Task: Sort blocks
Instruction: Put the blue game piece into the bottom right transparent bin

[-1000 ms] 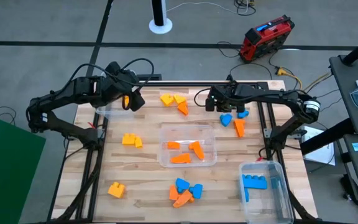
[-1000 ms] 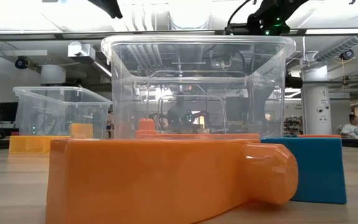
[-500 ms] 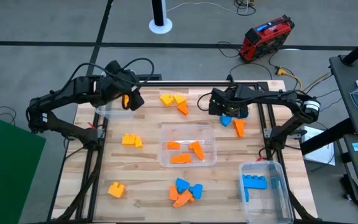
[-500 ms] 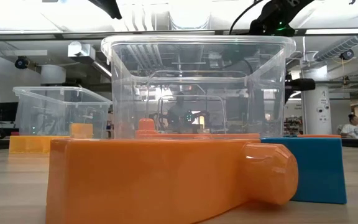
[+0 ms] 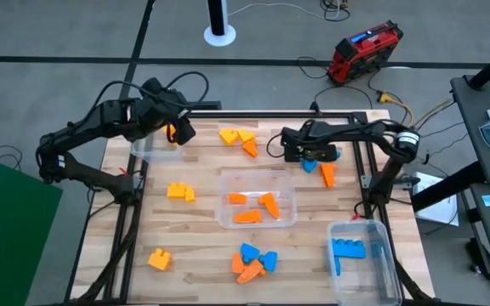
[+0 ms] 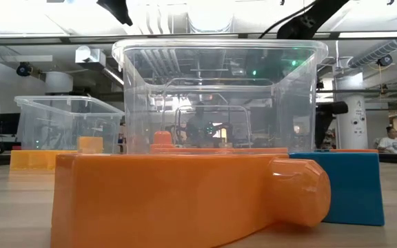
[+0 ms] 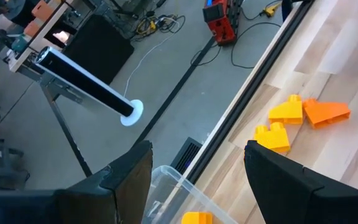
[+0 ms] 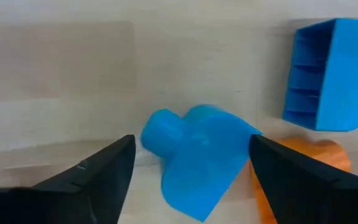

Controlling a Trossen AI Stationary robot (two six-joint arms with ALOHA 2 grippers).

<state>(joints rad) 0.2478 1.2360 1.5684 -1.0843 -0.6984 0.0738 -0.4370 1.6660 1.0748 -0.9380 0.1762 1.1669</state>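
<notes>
Yellow, orange and blue blocks lie scattered on the wooden table (image 5: 202, 229). My right gripper (image 5: 300, 153) stands open at the far right, pointing down over a blue wedge block (image 8: 197, 158). Its fingers stand on either side of the block without touching it. A second blue block (image 8: 334, 74) and an orange one (image 8: 291, 171) lie close by. My left gripper (image 7: 194, 158) hangs open and empty over the clear bin (image 5: 153, 146) at the far left. A yellow block (image 7: 197, 218) lies in that bin.
A clear bin (image 5: 258, 197) at the middle holds orange blocks. Another bin (image 5: 362, 259) at the near right holds blue ones. Loose yellow blocks (image 5: 236, 136) and an orange wedge (image 5: 251, 149) lie at the far edge. More blocks (image 5: 179, 192) (image 5: 159, 258) (image 5: 253, 262) lie left and near.
My right gripper has moved from over the far edge toward the table's near edge and down onto the blue wedge block, tipping to point down and opening on the way. The blocks have stayed where they were.
</notes>
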